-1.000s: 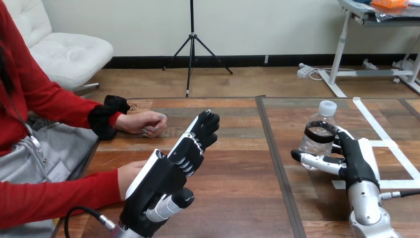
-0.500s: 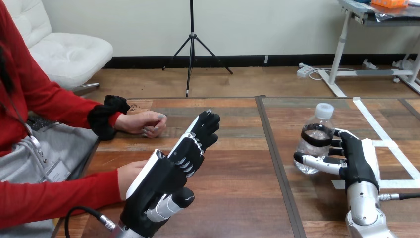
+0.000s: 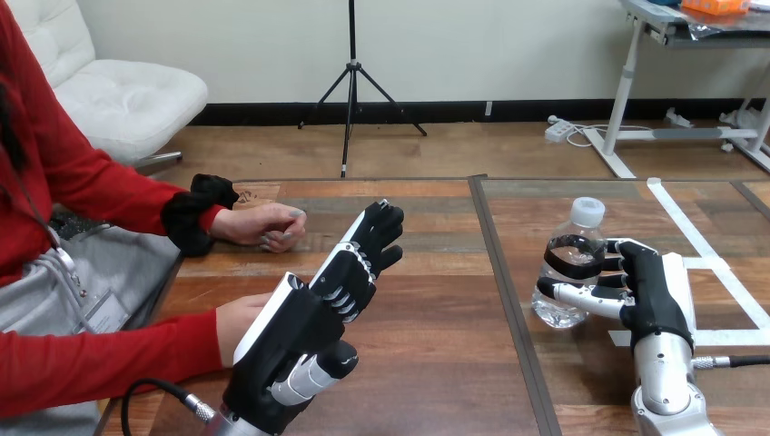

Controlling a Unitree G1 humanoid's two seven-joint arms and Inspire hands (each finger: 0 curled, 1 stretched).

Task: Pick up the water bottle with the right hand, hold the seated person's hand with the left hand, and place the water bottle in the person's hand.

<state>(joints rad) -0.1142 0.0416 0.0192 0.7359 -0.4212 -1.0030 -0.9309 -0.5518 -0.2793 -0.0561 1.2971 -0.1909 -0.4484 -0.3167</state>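
Observation:
A clear water bottle [image 3: 567, 263] with a white cap and a dark label stands tilted to the right at the table's right. My right hand [image 3: 649, 295] is shut on it, fingers and thumb curled round its body. My left hand [image 3: 313, 313] is open at the lower left, fingers straight and pointing up and away. The person's near hand [image 3: 238, 322] lies on the table just behind my left palm, mostly hidden by it; I cannot tell if they touch. The person's far hand [image 3: 263, 224] rests loosely closed on the table further back.
White tape lines [image 3: 699, 241] mark the table's right part. A dark seam [image 3: 504, 291] runs down the table between my two hands. A bare wooden stretch [image 3: 436, 345] lies between my hands.
The bottle in my right hand has shifted left and towards me and tilts more. My left hand and the person's hands have stayed put.

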